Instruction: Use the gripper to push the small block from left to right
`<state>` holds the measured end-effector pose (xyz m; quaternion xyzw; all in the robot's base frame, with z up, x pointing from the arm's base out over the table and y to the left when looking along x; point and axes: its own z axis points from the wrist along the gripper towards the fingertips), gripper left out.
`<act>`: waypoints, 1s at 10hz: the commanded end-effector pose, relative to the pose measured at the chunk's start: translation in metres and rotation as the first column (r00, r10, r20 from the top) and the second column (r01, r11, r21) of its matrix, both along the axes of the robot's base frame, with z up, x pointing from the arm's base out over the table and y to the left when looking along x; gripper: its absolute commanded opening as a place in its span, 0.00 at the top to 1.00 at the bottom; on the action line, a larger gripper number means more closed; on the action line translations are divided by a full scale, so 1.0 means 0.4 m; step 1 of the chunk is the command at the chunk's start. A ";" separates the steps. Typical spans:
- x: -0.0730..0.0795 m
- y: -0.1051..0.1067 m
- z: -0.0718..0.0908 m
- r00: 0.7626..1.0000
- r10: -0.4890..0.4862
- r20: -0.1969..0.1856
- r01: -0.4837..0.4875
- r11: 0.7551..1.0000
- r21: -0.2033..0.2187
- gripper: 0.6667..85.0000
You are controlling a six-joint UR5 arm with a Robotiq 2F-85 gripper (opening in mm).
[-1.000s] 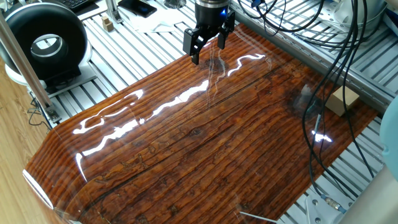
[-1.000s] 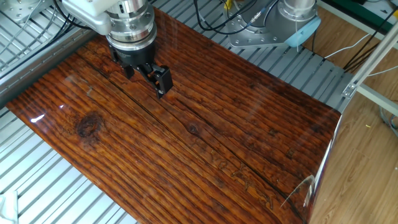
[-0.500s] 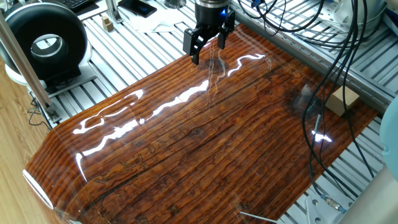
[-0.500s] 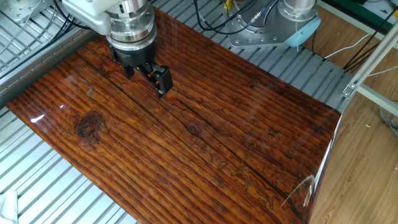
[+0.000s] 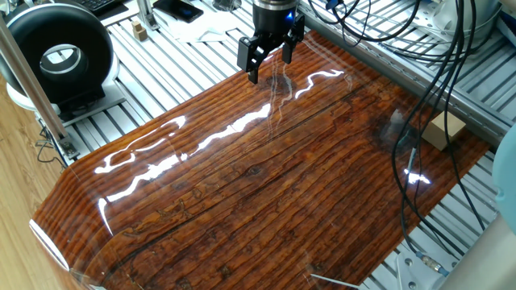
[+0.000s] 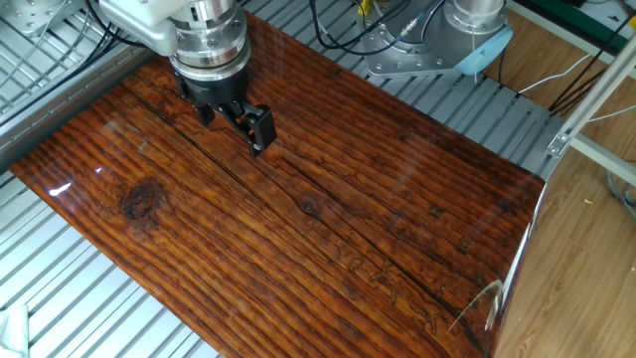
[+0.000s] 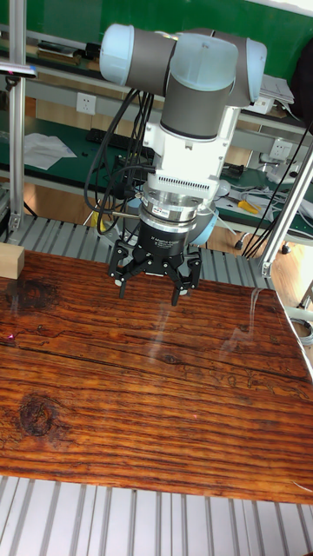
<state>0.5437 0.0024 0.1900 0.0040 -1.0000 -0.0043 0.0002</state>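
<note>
The black claw point(image 6: 233, 126) on its silver wrist hangs, fingers spread apart, over the far-left part of the glossy wood-grain surface point(image 6: 338, 239)

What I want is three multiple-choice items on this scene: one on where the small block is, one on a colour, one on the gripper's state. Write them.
1. Where is the small block relative to the gripper?
A. Between its fingers.
B. At the edge of the wooden board, well apart from it.
C. In the board's middle, right below it.

2. What colour are the joint caps on the arm?
A. Red.
B. Yellow.
C. Light blue.

3. What state is the gripper in?
A. Open, holding nothing.
B. Shut on the block.
C. Shut and empty.

Answers:
1 B: the block lies by the board's edge, off to one side of the claw.
2 C: the tall fixed view shows pale blue caps.
3 A: the fingers stand spread with only air between them.
</note>
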 end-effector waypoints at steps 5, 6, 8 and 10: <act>0.235 0.019 0.038 0.932 -0.047 0.360 0.035 0.999 0.040 1.00; 0.235 0.019 0.038 0.932 -0.049 0.360 0.037 0.999 0.040 1.00; 0.195 -0.008 0.020 0.954 -0.017 0.301 0.020 1.000 -0.008 1.00; 0.143 -0.023 -0.007 0.974 -0.008 0.225 0.014 1.000 -0.026 1.00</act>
